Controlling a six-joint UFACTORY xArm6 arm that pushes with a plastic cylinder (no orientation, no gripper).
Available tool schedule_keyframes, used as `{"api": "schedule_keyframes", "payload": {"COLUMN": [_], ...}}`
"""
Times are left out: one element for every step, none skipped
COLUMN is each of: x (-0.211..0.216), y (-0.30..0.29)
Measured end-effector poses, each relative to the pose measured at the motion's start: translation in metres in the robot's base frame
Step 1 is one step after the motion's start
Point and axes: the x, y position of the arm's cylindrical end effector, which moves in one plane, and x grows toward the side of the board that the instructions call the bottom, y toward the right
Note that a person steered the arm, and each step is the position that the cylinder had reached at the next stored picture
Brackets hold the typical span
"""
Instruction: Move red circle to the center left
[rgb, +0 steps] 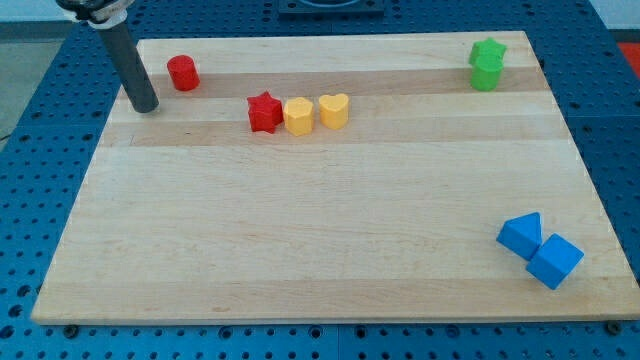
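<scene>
The red circle (183, 73) is a short red cylinder near the top left corner of the wooden board (320, 230). My tip (146, 106) rests on the board just below and to the left of the red circle, a small gap apart from it. The dark rod rises from the tip toward the view's top left.
A red star (265, 112), a yellow hexagon (298, 116) and a yellow heart (334, 111) stand in a touching row right of the tip. Two green blocks (487, 63) sit at the top right. A blue triangle (521, 234) and a blue cube (554, 262) sit at the bottom right.
</scene>
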Motion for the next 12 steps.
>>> {"api": "schedule_keyframes", "payload": {"x": [-0.037,-0.117,-0.144,-0.132,-0.132,-0.130,-0.115,-0.090,-0.060,-0.031,-0.009,-0.051], "y": [-0.012,-0.014,-0.010,0.000,0.000,0.000,0.000,0.001,0.004,0.011,0.012,0.006]}}
